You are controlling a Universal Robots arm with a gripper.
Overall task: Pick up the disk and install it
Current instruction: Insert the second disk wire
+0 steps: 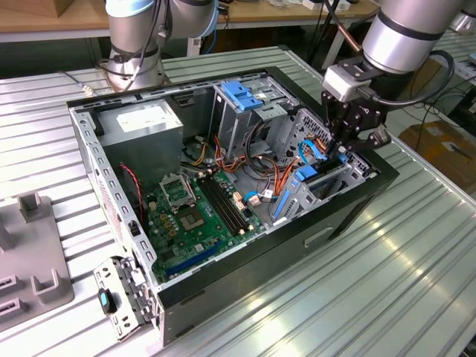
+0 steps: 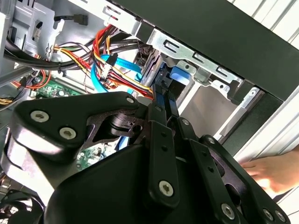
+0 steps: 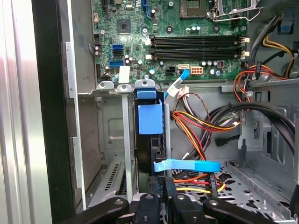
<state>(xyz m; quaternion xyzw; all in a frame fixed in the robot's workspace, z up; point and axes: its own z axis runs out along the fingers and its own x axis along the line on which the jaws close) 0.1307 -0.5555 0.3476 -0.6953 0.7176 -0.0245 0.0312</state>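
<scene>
The disk (image 3: 149,122) stands on edge in the drive bay at the case's end on the exterior view's right, a dark slab with blue plastic rail pieces. In the second wrist view its blue rail (image 2: 180,74) shows just beyond the fingertips. My gripper (image 1: 343,146) hangs over that bay. Its two black fingers (image 3: 158,193) lie close together, shut, with their tips at the disk's near edge (image 2: 161,95). I cannot tell whether they pinch part of the disk or only press on it.
The open computer case (image 1: 349,216) lies on a ribbed metal table. Inside are the green motherboard (image 1: 197,216), a grey power-supply box (image 1: 141,123), a metal cage with a blue top (image 1: 242,97) and bundles of cables (image 3: 201,121). A person's hand (image 2: 275,170) is beside the case.
</scene>
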